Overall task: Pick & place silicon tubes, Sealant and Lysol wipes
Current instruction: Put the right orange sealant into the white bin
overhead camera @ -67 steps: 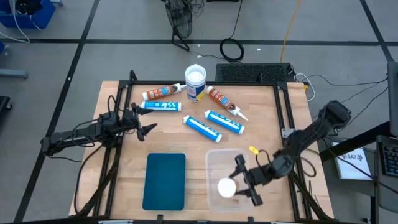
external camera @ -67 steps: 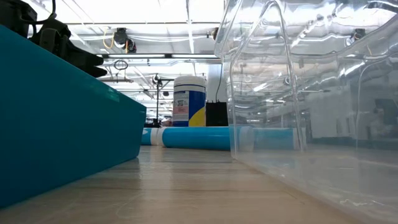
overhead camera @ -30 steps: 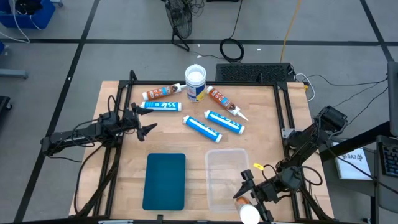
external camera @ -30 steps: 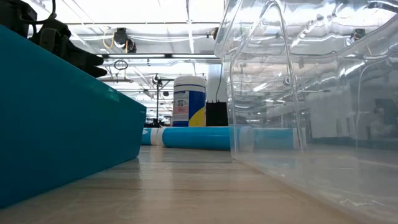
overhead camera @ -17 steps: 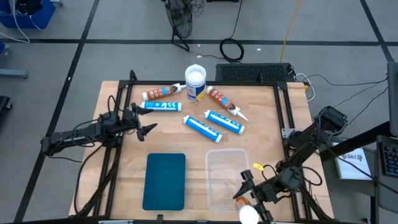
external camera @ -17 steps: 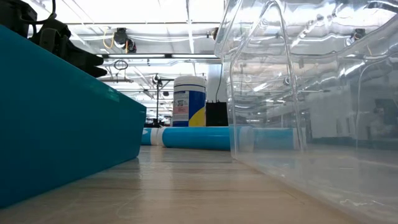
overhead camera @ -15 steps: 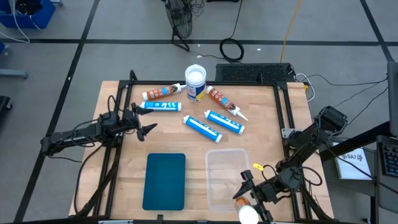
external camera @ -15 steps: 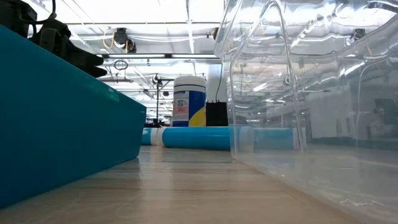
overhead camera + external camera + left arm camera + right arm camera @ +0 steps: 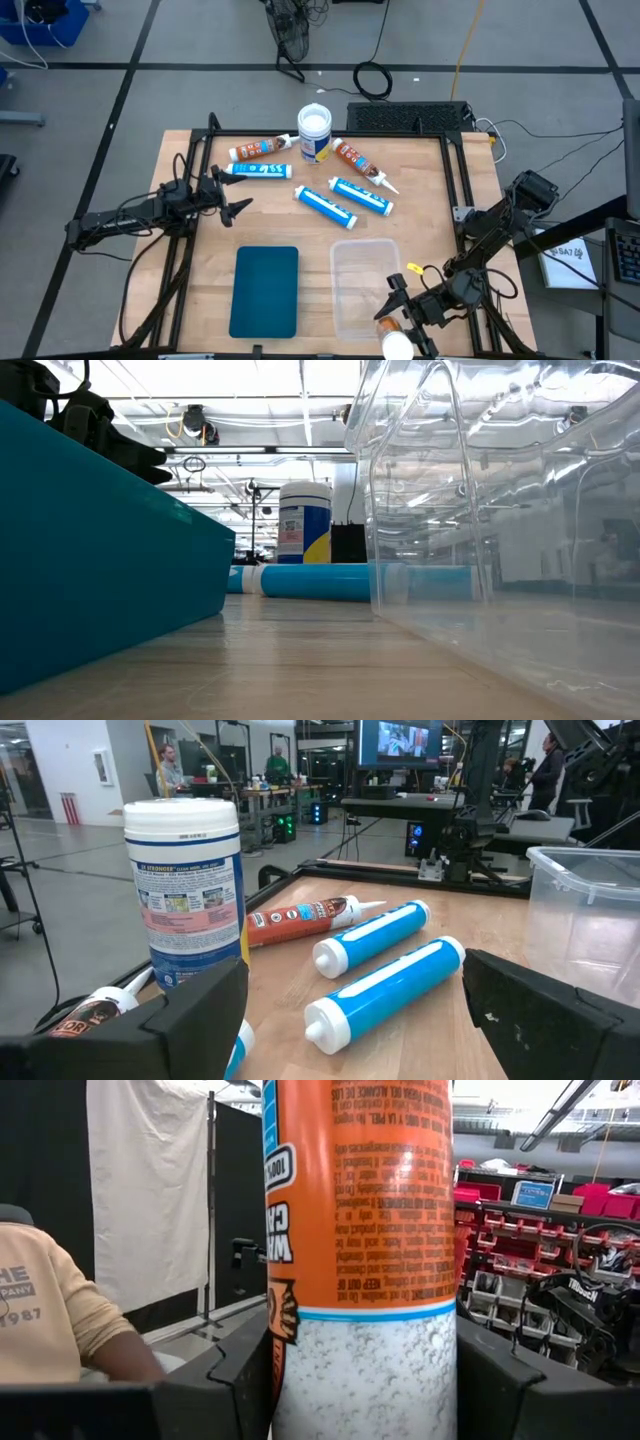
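Observation:
My right gripper (image 9: 400, 320) hovers at the table's near edge, by the near right corner of the clear bin (image 9: 362, 280), shut on an orange-and-white sealant can (image 9: 360, 1260). At the far side the Lysol wipes canister (image 9: 314, 133) stands on its base. Two brown tubes (image 9: 260, 149) (image 9: 358, 163) and three blue tubes (image 9: 258, 171) (image 9: 325, 205) (image 9: 361, 196) lie on their sides around it. My left gripper (image 9: 238, 207) waits open at the left, level, facing the tubes. My right gripper pinches the sealant can's round body (image 9: 300, 1380) between its two fingers (image 9: 235, 1375), one on each side, lying across the can. They reach in from the table's right, roughly level. The can is lifted clear, its white end (image 9: 398, 345) toward the near edge.
A teal bin (image 9: 265, 290) sits at the near left of the clear bin. A black frame (image 9: 455, 175) rims the table. A person in a yellow shirt (image 9: 55, 1310) sits beyond the near edge. Bare wood (image 9: 300, 232) lies between the tubes and the bins.
About two seconds ago my right gripper held the can over the clear bin. It has carried it toward the table's near edge, past the bin's rim. Over the last second only my left arm has kept still.

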You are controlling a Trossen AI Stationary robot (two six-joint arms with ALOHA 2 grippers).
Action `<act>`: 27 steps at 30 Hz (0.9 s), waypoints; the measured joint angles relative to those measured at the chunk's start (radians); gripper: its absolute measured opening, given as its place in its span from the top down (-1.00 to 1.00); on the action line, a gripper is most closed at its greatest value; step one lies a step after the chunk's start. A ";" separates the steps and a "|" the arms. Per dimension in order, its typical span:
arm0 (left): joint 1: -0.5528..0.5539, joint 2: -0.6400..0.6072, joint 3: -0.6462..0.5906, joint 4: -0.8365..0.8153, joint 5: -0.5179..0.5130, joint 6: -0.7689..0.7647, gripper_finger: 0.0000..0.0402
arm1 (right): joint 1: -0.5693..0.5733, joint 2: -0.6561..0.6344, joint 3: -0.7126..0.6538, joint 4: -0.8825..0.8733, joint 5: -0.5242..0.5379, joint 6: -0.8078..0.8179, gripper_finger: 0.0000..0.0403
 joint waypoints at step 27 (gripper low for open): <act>-0.002 0.000 0.000 0.079 0.008 -0.110 -0.81 | -0.265 0.000 0.000 0.026 0.286 -0.072 -0.03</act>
